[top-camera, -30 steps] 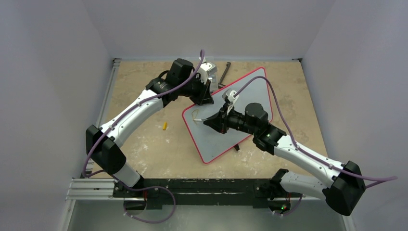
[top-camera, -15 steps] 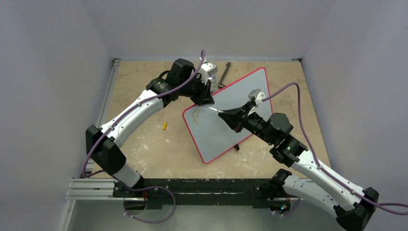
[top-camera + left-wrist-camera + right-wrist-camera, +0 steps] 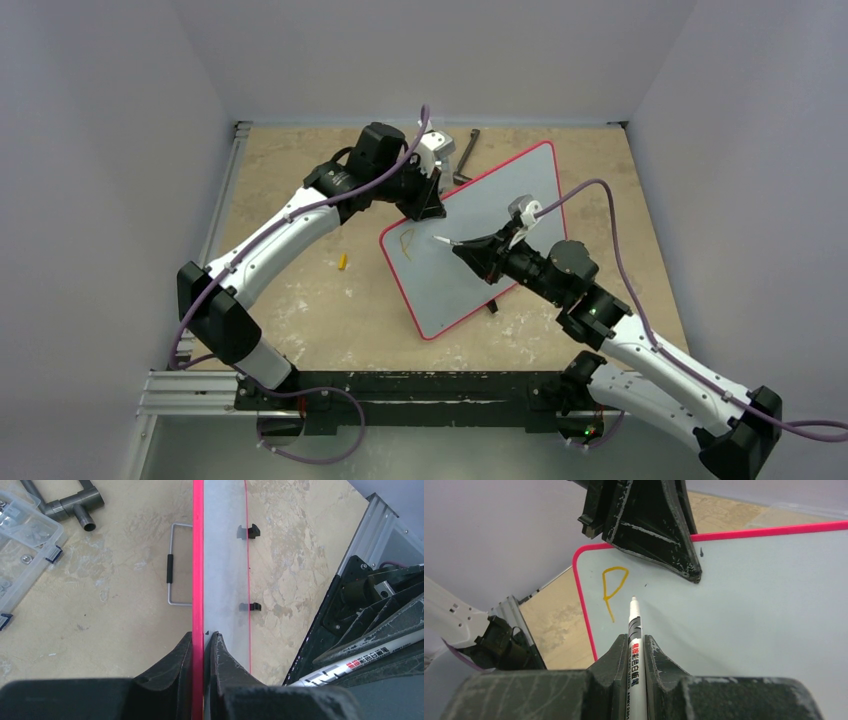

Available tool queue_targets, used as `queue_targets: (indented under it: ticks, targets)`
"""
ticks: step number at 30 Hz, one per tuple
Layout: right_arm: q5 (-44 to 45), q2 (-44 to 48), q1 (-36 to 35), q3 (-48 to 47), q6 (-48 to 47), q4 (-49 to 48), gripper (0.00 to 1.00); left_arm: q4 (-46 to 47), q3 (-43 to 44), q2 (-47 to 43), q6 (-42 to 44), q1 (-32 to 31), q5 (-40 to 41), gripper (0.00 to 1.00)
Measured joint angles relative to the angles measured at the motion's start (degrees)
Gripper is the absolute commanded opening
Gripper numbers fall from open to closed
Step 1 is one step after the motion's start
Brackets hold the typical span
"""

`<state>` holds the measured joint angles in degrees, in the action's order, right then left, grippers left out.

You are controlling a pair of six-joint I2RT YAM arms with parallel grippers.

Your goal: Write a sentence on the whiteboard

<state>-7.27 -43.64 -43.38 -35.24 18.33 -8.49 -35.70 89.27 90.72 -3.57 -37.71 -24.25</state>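
Note:
The whiteboard [image 3: 500, 200], glossy white with a red-pink frame, stands tilted on the table. My left gripper [image 3: 425, 205] is shut on its upper edge; the left wrist view shows both jaws pinching the frame [image 3: 202, 636]. The sentence is a single orange-yellow "P" [image 3: 613, 585] near the board's upper left corner, also in the top view [image 3: 406, 240]. My right gripper [image 3: 634, 639] is shut on a white marker [image 3: 634, 622]. The marker's tip sits just right of the "P"; I cannot tell whether it touches the board [image 3: 749, 605].
A small yellow cap [image 3: 342, 263] lies on the table left of the board. Behind the board are a clear plastic box [image 3: 20, 545], a grey pipe fitting [image 3: 70, 502] and a wire handle [image 3: 172, 570]. The board's black feet [image 3: 248, 531] face the right arm.
My right gripper left the "P", swung right and back from the board, then came back a little toward the letter. The left gripper and the board have not moved.

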Motion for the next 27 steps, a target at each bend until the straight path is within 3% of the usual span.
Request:
queue_targets:
  ticks: [18, 27]
  targets:
    - [-2.99, -0.39, -0.02, 0.00, -2.75, -1.20, 0.00, -0.35, -0.94, -1.44, -0.07, -0.31, 0.22, 0.00]
    - [-5.64, -5.95, -0.02, -0.02, -2.78, -3.85, 0.00, -0.35, -0.94, -1.44, -0.33, -0.31, 0.37, 0.00]
